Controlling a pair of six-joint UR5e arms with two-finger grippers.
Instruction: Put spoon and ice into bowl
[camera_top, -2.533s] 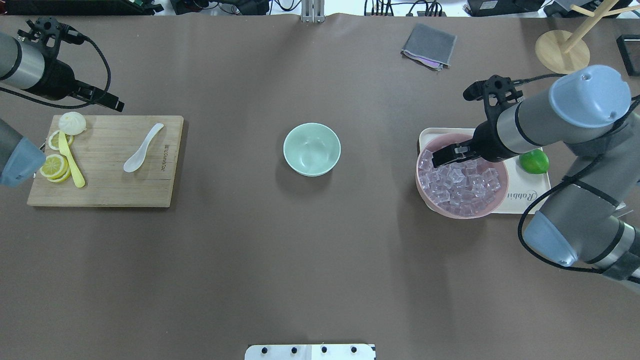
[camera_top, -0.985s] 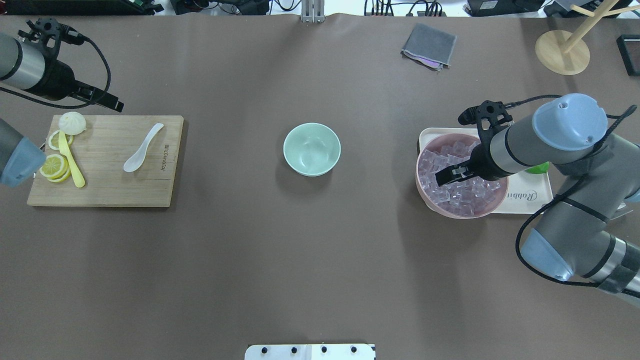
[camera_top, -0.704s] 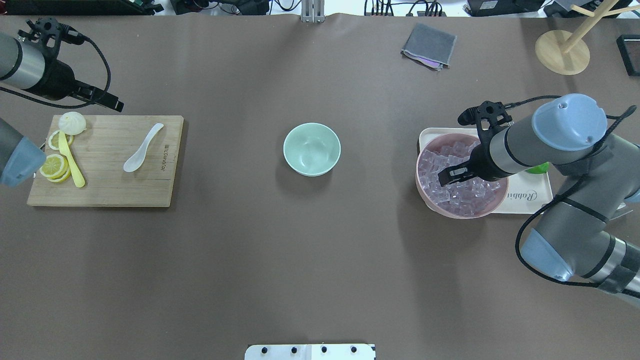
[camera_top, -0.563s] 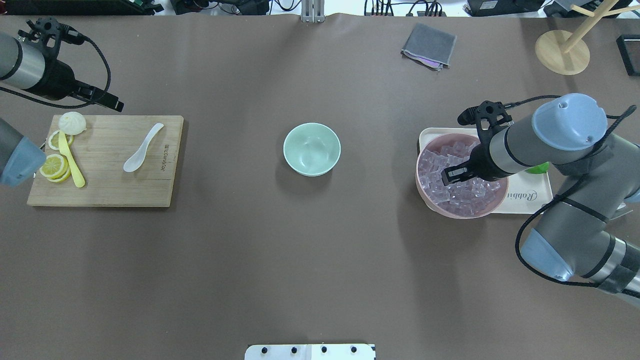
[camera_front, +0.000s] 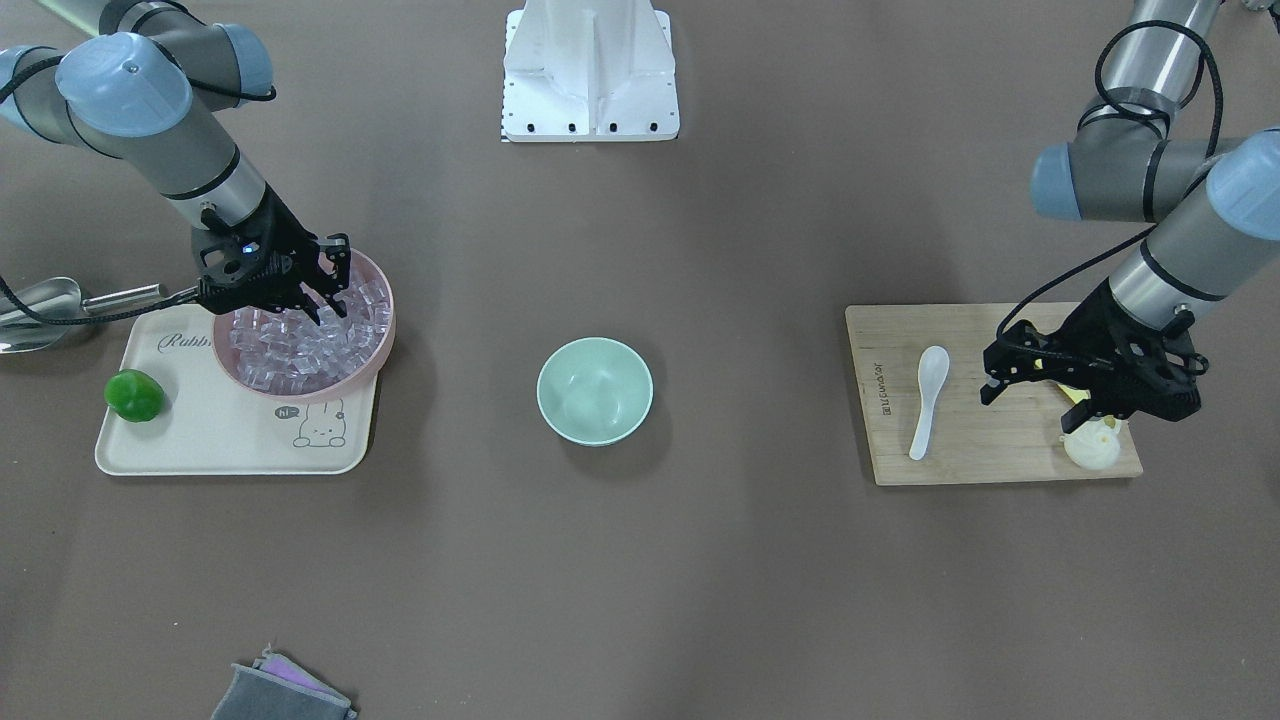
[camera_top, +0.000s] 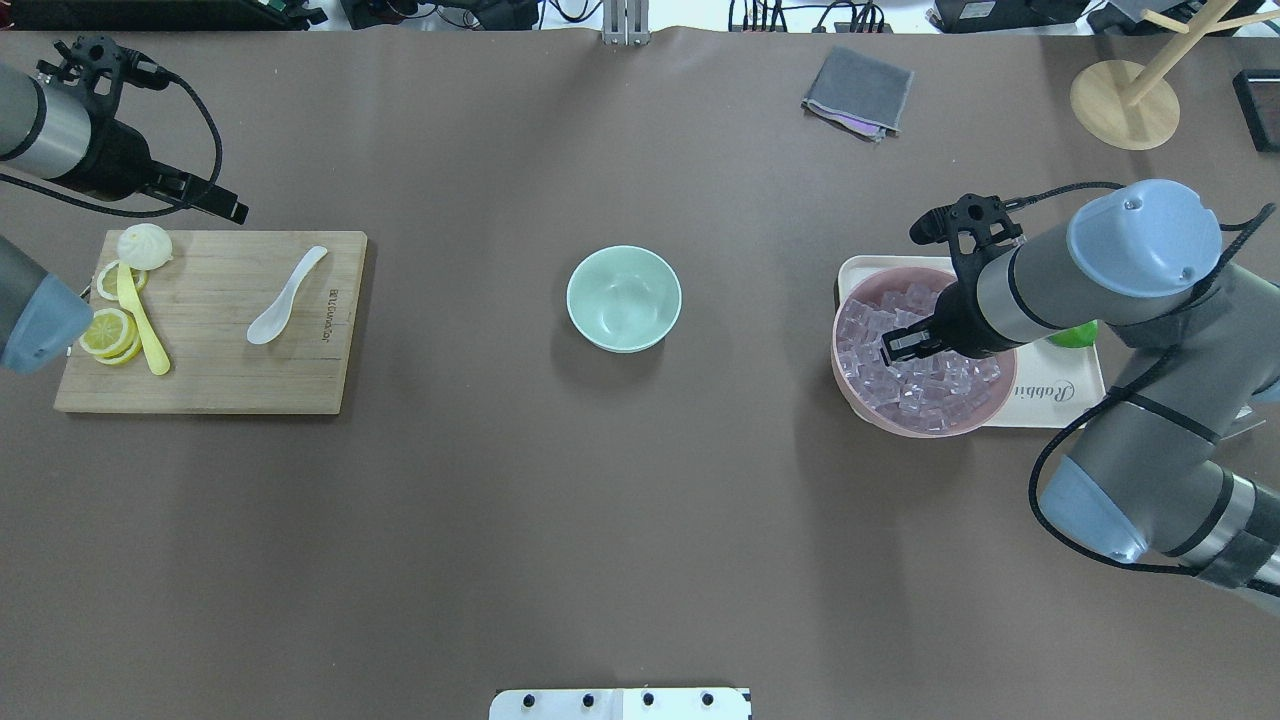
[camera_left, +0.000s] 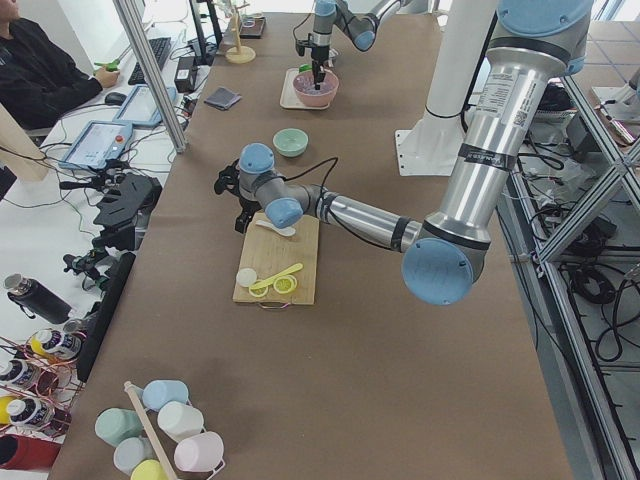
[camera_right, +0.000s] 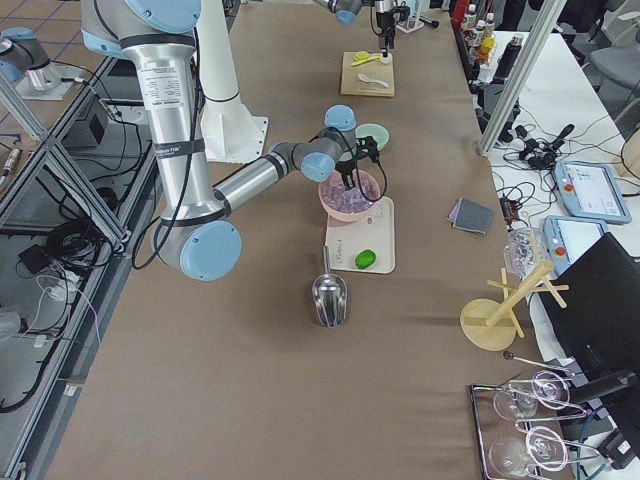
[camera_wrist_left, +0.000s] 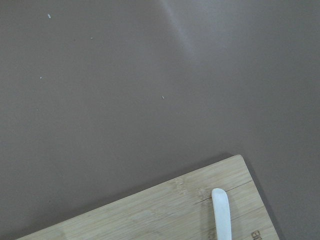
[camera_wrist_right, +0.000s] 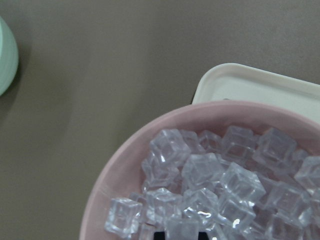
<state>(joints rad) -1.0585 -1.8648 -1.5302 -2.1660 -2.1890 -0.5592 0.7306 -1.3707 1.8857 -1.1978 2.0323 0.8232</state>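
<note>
The white spoon (camera_top: 285, 298) lies on the wooden board (camera_top: 200, 370); it also shows in the front view (camera_front: 928, 400), and its handle tip shows in the left wrist view (camera_wrist_left: 221, 212). The mint-green bowl (camera_top: 624, 298) stands empty mid-table. Clear ice cubes (camera_top: 920, 385) fill a pink bowl (camera_top: 838, 365). My right gripper (camera_top: 893, 350) is down among the cubes. In the right wrist view one ice cube (camera_wrist_right: 182, 230) sits between its fingertips at the bottom edge. My left gripper (camera_top: 235, 210) hovers open and empty over the board's far edge, apart from the spoon.
The pink bowl stands on a cream tray (camera_front: 200, 440) with a green lime (camera_front: 134, 394); a metal scoop (camera_front: 40, 305) lies beside it. Lemon slices (camera_top: 108, 335), a yellow utensil (camera_top: 140, 320) and a bun (camera_top: 145, 245) share the board. A grey cloth (camera_top: 858, 92) and a wooden stand (camera_top: 1125, 100) sit far back.
My right gripper came down into the ice in the pink bowl, its fingers drew together, and it shifted slightly. The left arm, spoon and green bowl have not moved.
</note>
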